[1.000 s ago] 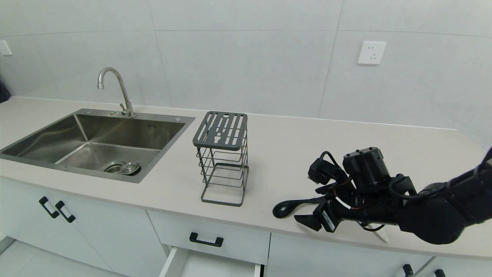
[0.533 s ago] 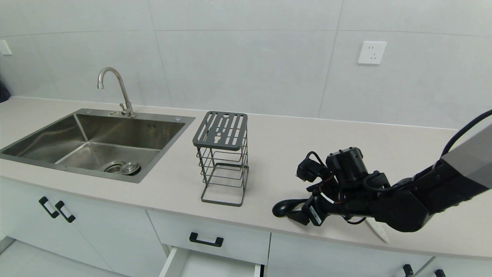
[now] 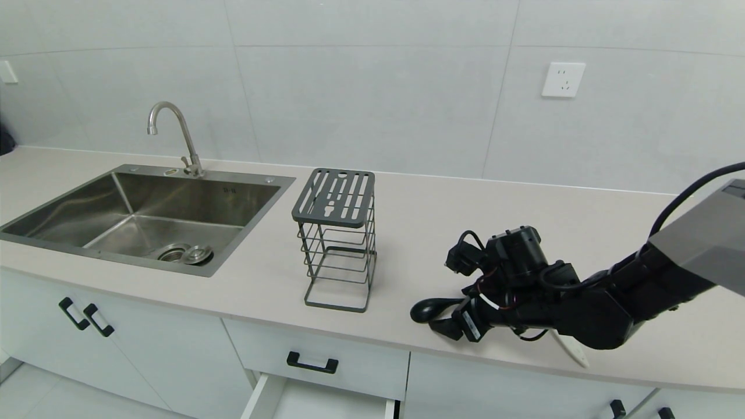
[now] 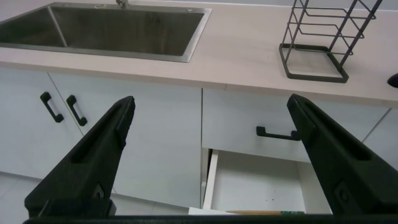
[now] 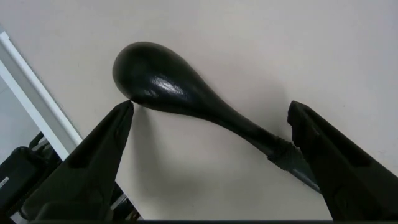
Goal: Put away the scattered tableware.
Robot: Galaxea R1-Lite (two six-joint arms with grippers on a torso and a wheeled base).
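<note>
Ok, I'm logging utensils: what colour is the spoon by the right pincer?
Glossy black; the spoon shows best in the right wrist view.

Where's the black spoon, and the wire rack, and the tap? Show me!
black spoon (image 5: 163, 82), right wrist view, on its rounded bowl
wire rack (image 3: 334, 198), head view, on its slotted top plate
tap (image 3: 187, 141), head view, on its curved neck
</note>
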